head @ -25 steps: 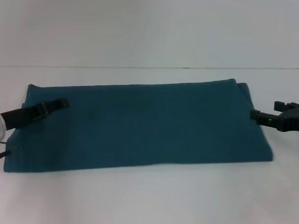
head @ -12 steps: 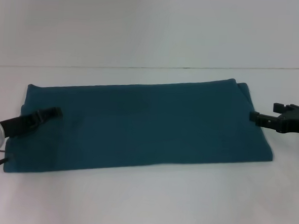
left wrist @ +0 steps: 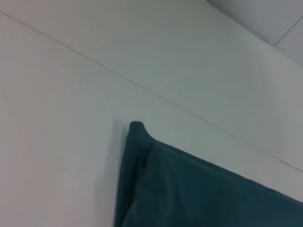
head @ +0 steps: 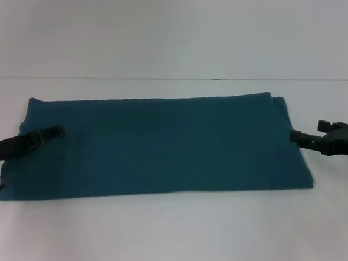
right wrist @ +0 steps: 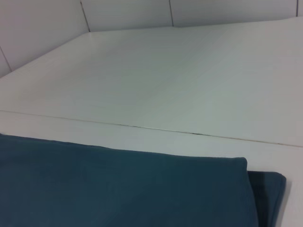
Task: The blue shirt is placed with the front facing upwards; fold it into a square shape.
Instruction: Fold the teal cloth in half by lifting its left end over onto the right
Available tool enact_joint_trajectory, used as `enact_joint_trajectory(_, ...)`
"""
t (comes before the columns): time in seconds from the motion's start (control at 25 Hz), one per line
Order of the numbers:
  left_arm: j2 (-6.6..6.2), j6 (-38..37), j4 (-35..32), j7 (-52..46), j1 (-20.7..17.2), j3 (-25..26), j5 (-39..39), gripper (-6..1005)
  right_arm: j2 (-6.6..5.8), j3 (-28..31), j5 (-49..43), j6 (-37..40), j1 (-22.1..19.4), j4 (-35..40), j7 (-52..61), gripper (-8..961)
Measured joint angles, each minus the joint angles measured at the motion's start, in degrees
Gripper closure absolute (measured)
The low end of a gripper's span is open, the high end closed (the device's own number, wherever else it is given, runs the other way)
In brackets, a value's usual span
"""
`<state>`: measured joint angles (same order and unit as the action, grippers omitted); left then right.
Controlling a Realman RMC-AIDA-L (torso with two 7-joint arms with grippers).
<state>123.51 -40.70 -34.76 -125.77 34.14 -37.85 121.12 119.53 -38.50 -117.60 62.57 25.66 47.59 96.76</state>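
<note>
blue shirt (head: 161, 144) folded (long band), white table (head: 179, 42)

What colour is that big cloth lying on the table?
The blue shirt is a plain dark teal-blue; no pattern shows. The head view shows it best.

blue shirt (head: 161, 144) — teal, folded long rectangle — flat on table

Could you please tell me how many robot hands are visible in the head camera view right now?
2. The left hand lies over the left end of the blue shirt; the right hand is just off the shirt's right edge, above the white table.
</note>
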Motion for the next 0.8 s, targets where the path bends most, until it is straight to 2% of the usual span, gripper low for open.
enact_joint_trajectory(0.8, 0.25, 0.01, -1.73, 1.44, -1.27, 0.26, -4.44, 126, 0.0, -0.08, 0.0, -0.19, 0.0, -0.11, 0.0, 38)
